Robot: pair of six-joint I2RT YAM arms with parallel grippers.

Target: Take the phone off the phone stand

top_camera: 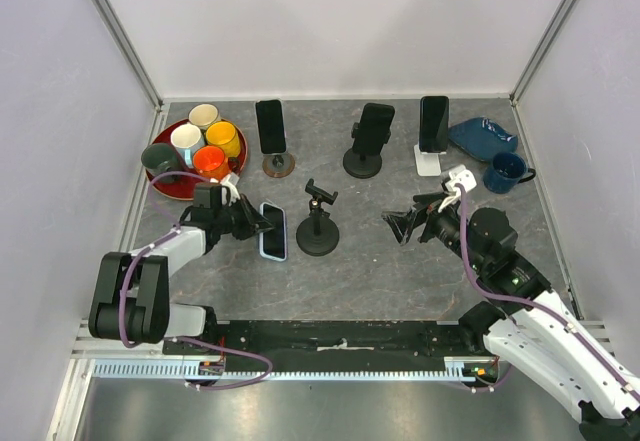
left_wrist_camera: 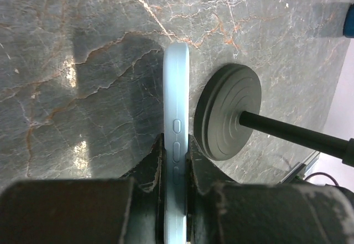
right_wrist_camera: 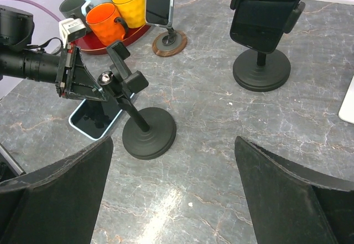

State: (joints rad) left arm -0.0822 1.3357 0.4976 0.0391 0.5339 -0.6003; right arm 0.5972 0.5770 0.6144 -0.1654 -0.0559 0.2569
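A light-blue phone (top_camera: 273, 231) lies screen up, tilted with its left edge raised, low at the table just left of the empty black phone stand (top_camera: 318, 223). My left gripper (top_camera: 262, 223) is shut on the phone's long left edge. In the left wrist view the fingers (left_wrist_camera: 149, 166) clamp both faces of the phone (left_wrist_camera: 176, 105), with the stand's round base (left_wrist_camera: 228, 119) right beside it. My right gripper (top_camera: 400, 224) is open and empty, to the right of the stand. In the right wrist view the stand (right_wrist_camera: 141, 128) and the phone (right_wrist_camera: 94, 119) show ahead of my right gripper (right_wrist_camera: 172, 144).
Three other phones stand in holders at the back: one on a wooden base (top_camera: 270, 126), one on a black stand (top_camera: 373, 131), one on a white stand (top_camera: 433, 123). A red tray (top_camera: 165, 183) of mugs sits back left. A blue mug (top_camera: 505, 171) and a blue dish (top_camera: 483, 138) sit back right.
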